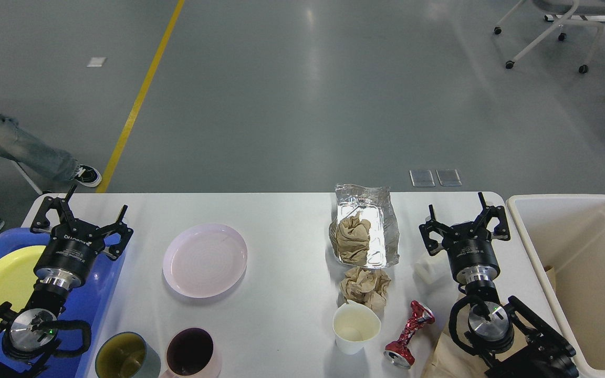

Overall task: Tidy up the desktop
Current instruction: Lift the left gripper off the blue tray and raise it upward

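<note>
Head view: the white worktop spans the lower frame, directly in front of me. My left tool hovers over the blue tray at the worktop's left end, fingers spread, grasping nothing; a yellow plate lies in that tray. My right tool is likewise released and empty, near the beige bin. Between the arms: pink plate, foil tray containing crumpled brown paper, a second paper wad, white paper cup, crushed red can. Two cups sit at the near edge.
</note>
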Robot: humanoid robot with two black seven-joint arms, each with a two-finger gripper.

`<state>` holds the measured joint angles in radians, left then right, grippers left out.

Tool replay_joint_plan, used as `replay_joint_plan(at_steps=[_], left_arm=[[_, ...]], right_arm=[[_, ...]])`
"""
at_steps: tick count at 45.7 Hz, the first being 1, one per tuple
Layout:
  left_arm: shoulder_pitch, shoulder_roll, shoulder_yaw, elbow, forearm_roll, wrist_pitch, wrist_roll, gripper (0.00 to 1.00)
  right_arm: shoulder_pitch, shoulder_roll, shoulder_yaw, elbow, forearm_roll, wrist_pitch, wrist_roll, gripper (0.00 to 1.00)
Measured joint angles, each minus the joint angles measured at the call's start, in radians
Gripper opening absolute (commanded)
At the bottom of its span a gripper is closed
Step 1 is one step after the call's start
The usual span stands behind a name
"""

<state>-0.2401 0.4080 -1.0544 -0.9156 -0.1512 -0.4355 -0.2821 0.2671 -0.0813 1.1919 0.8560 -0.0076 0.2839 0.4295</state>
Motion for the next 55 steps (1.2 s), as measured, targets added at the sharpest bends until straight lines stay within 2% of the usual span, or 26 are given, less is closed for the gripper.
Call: replay_joint_plan(at_steps=[23,30,36,42,46,55], left_arm=[[0.005,0.026,0.003,-0.001,-0.001,-0.003,0.003,0.96],[0.01,0.093,0.058,-0.002,-0.007,-0.003,-0.002,0.96],[-0.03,0.183,0.17,-0.002,-0.009,-0.003,-0.004,0.96],[-0.142,0.278,0.36,-0.002,-0.006,-0.005,-0.004,0.96],[-0.266,0.364,0.553,-0.004,-0.001,-0.026,-0.002,0.96],[-0.731,0.487,1.228,-0.005,0.0,-0.16,-0.004,0.96]], right_arm=[[0.0,0.0,0.0,0.0,0.0,0.0,0.001,1.0],[0.0,0.0,0.0,0.0,0.0,0.0,0.001,1.0],[0.0,0.0,0.0,0.0,0.0,0.0,0.001,1.0],[0.0,0.0,0.0,0.0,0.0,0.0,0.001,1.0],[0.0,0.0,0.0,0.0,0.0,0.0,0.0,1.0],[0.0,0.0,0.0,0.0,0.0,0.0,0.0,1.0]])
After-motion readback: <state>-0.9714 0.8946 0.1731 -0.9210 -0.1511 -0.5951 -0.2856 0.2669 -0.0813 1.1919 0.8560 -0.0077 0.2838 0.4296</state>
